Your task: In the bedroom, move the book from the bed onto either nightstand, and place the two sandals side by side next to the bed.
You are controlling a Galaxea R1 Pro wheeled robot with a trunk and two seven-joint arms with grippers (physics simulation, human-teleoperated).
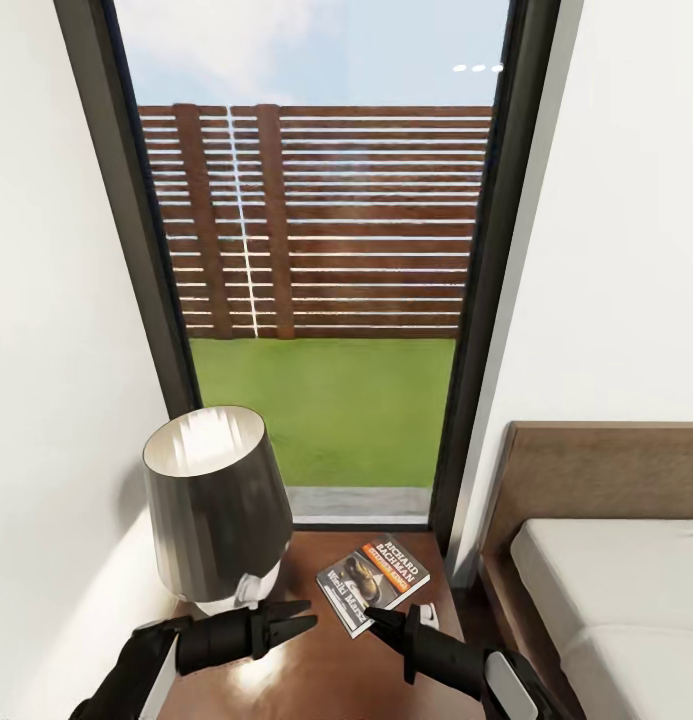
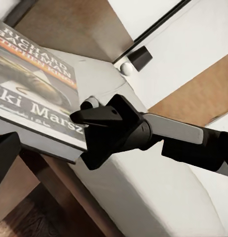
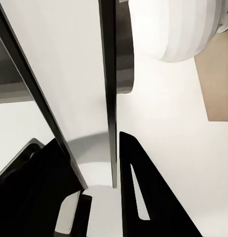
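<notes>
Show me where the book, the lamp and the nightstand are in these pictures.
book [image 1: 374, 583]: head view, middle of the front cover.
lamp [image 1: 218, 500]: head view, dark shade's side.
nightstand [image 1: 316, 670]: head view, bare glossy top between the two grippers.

The book is held in the right gripper above the glossy dark-brown top of the nightstand, low in the head view just right of centre, turned at an angle. Its dark cover shows an orange-red band and white lettering "Richard Bachman". At the lower right stands the bed, with a brown wooden headboard and a smooth light mattress.
</notes>
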